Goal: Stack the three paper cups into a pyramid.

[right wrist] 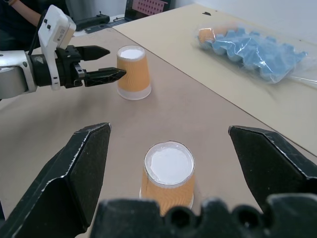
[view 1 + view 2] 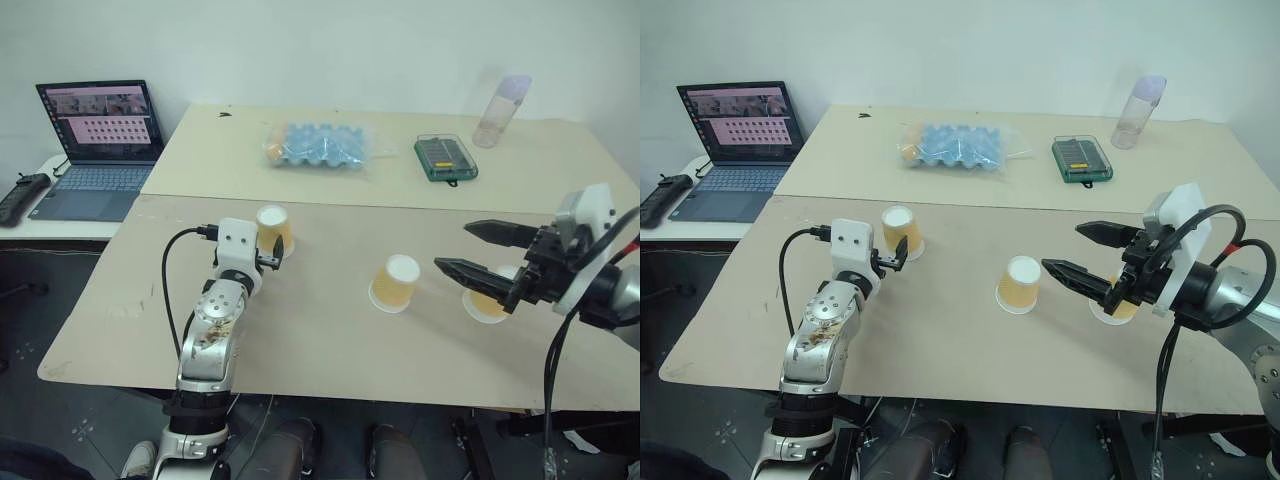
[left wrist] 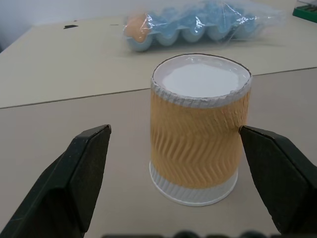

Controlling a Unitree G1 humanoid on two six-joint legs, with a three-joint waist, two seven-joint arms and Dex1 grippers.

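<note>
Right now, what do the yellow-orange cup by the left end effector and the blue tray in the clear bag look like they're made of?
The yellow-orange cup with a white base looks like paper: matte, with a wavy embossed ripple sleeve and a rolled edge. The blue egg-style tray looks like moulded pulp or thin plastic; I can't tell which. Its clear bag seems to be thin plastic film, glossy and crinkled.

A plain white wall (image 2: 330,45) stands behind two beige counter tops (image 2: 330,335) set edge to edge; a laptop (image 2: 95,150) sits open on a side desk (image 2: 60,228); dark floor (image 2: 40,400) below.
</note>
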